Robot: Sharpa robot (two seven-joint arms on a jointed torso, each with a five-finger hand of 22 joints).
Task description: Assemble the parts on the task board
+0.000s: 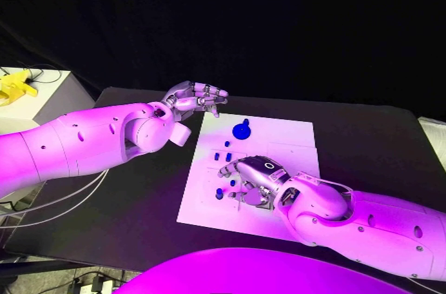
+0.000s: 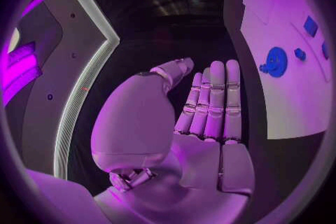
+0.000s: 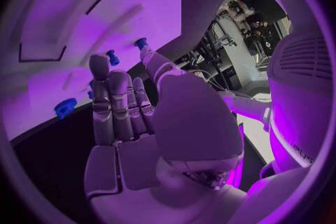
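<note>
1. Right hand (image 1: 249, 178) is seen well above the near half of the task board (image 1: 279, 136), palm down; in the right wrist view its fingers (image 3: 112, 101) lie straight and close together, nothing held.
2. Small blue parts (image 1: 223, 155) are set on the board just beyond and beside this hand's fingertips in the head view; one small part (image 1: 219, 194) lies by its near side. The hand touches none of them.
3. A larger round blue part (image 1: 242, 131) sits on the board's far portion, between the two hands, apart from both.
4. Left hand (image 1: 195, 99) is held above the black table (image 1: 372, 139), just off the board's far corner, fingers loosely curled in the head view, extended side by side in the left wrist view (image 2: 210, 101); nothing is gripped.
</note>
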